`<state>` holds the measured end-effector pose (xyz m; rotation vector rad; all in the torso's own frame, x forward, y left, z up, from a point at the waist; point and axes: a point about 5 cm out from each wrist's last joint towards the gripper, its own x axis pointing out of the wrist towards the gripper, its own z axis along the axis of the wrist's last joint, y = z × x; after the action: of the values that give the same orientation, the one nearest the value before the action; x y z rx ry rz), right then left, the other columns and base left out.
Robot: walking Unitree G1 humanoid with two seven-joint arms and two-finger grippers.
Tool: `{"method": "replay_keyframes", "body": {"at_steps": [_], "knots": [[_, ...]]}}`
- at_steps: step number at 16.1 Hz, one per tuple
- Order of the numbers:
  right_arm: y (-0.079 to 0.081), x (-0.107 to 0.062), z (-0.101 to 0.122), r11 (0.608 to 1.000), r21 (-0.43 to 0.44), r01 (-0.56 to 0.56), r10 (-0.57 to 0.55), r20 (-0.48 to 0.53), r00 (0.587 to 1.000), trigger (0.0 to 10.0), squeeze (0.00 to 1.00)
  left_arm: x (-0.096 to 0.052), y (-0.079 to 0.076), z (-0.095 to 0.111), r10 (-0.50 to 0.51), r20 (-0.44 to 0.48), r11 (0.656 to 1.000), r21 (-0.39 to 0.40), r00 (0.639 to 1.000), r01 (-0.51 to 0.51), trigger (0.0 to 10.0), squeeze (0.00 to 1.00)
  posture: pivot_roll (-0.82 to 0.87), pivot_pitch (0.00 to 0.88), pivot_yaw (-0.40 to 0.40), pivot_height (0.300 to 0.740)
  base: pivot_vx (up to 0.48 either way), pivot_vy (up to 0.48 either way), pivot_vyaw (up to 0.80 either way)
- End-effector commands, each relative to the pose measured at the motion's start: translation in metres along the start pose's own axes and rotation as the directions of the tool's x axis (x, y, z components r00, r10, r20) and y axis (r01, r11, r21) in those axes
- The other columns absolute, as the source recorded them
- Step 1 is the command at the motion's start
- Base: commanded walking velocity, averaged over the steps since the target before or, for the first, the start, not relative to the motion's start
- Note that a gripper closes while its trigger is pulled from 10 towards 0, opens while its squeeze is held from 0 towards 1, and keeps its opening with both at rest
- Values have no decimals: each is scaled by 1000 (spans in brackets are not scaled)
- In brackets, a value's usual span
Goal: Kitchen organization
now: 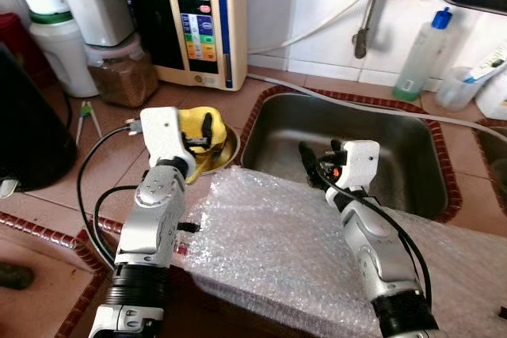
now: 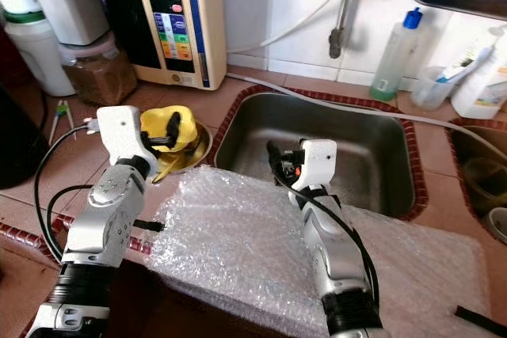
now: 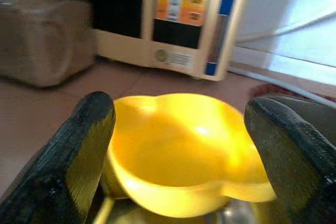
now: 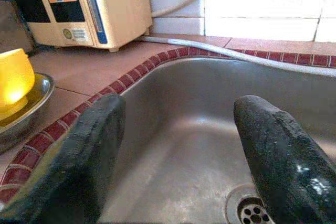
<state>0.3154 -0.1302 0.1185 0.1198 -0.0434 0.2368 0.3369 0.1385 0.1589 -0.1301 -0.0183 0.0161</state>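
The left claw (image 3: 178,145) is hanging wide around the yellow bowl (image 3: 184,150) — sitting in a metal dish (image 1: 226,152) on the desk beside the sink (image 1: 412,187). Likely light, rigid, slick plastic; gripping its rim seems best. The right claw (image 4: 178,150) is hovering wide over the sink — empty.

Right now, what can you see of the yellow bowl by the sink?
The yellow bowl looks like glossy plastic with a wavy, lobed rim. It sits upright in a shallow metal dish on the tiled counter, left of the sink. The left gripper is open around it, one finger on each side.
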Motion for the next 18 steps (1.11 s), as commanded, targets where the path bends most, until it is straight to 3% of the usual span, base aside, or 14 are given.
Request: {"method": "replay_keyframes", "body": {"at_steps": [1, 3, 4, 5, 6, 11, 14, 17, 18], "knots": [[1, -1, 2, 1000, -8, -10, 10, 1, 1000, 10000, 1000, 3, 3, 5, 42, 17, 999, 2, 999, -43, 10000, 1000, -91, 16, 50, 740, 0, 0, 0], [11, -9, 2, 996, 1, -85, 85, -5, 996, 10000, 1000, 8, 16, 3, 126, -14, 992, -21, 992, -126, 10000, 1000, -91, 19, 52, 740, 0, 0, 0], [18, -11, 4, 991, 7, -136, 136, 4, 991, 10000, 1000, 9, 17, 1, 126, -33, 991, -39, 991, -127, 10000, 0, -92, 19, 52, 740, 0, 0, 0], [24, -14, 7, 981, 3, -194, 194, 11, 981, 10000, 565, 9, 16, 0, 124, -48, 990, -60, 991, -127, 10000, 0, -93, 21, 52, 740, 0, 0, 0], [37, -23, 12, 949, 7, -316, 316, 11, 949, 10000, 0, 11, 16, -4, 128, -89, 984, -109, 988, -138, 10000, 0, -93, 22, 55, 740, 0, 0, 0], [47, -37, 13, 902, -17, -432, 432, -25, 902, 10000, 0, 19, 14, -13, 103, -208, 949, -271, 973, -159, 10000, 0, -95, 21, 57, 740, 0, 0, 0], [59, -46, 14, 847, 9, -531, 531, -52, 846, 10000, 0, 24, 12, -3, 82, -186, 950, -283, 979, -133, 10000, 0, -94, 19, 62, 740, 0, 0, 0], [58, -47, 11, 846, 6, -533, 532, -69, 844, 10000, 0, 29, 10, -2, 40, -223, 965, -244, 974, -95, 10000, 0, -91, 17, 61, 740, 0, 0, 0], [59, -47, 12, 846, 8, -533, 533, -70, 843, 10000, 0, 29, 11, -1, 39, -226, 971, -220, 973, -90, 6588, 0, -90, 18, 62, 740, 0, 0, 0]]}}
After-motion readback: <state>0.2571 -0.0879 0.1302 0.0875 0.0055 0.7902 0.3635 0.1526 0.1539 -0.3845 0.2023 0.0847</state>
